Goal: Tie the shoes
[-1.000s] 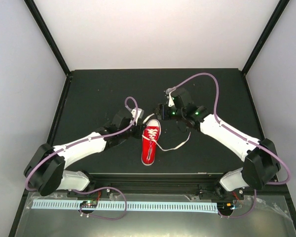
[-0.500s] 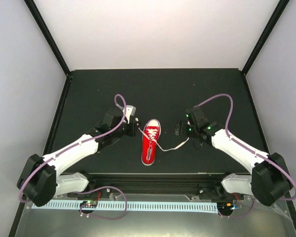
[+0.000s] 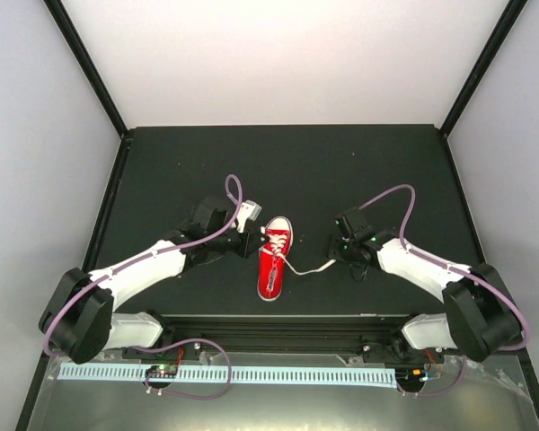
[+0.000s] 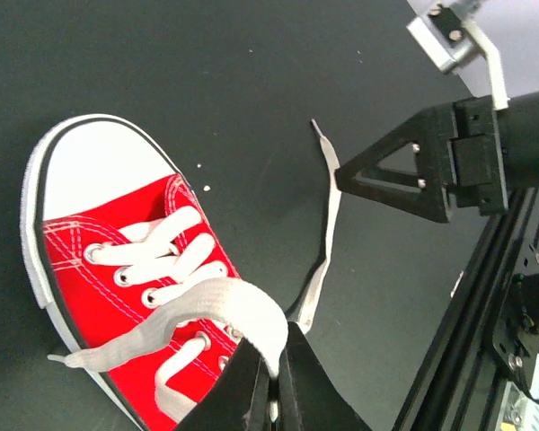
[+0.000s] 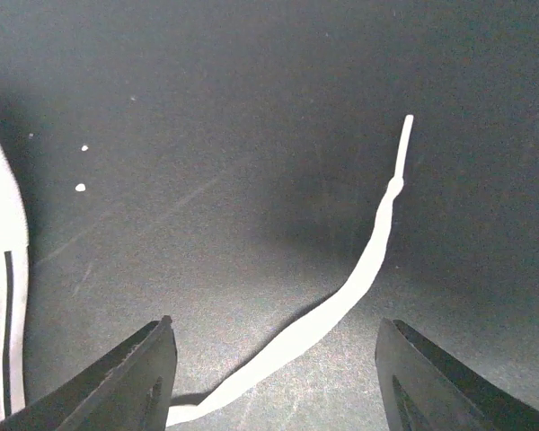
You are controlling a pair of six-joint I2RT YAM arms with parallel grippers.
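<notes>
Red shoe (image 3: pixel 274 256) sits on the black table (image 3: pixel 162 171), near the front edge, about centre, white toe cap pointing away from the arm bases, sole down. It lies between the two arms.

Left gripper (image 4: pixel 271 386) is just left of the shoe, clenched on a flat white lace strand (image 4: pixel 225 305) that comes off the laced part of the shoe.

Right gripper (image 5: pixel 274 328) is to the right of the shoe, low over the table, fingers spread wide and grasping nothing. The loose lace end (image 5: pixel 359 278) lies curved on the table between its fingers, running back toward the shoe.
</notes>
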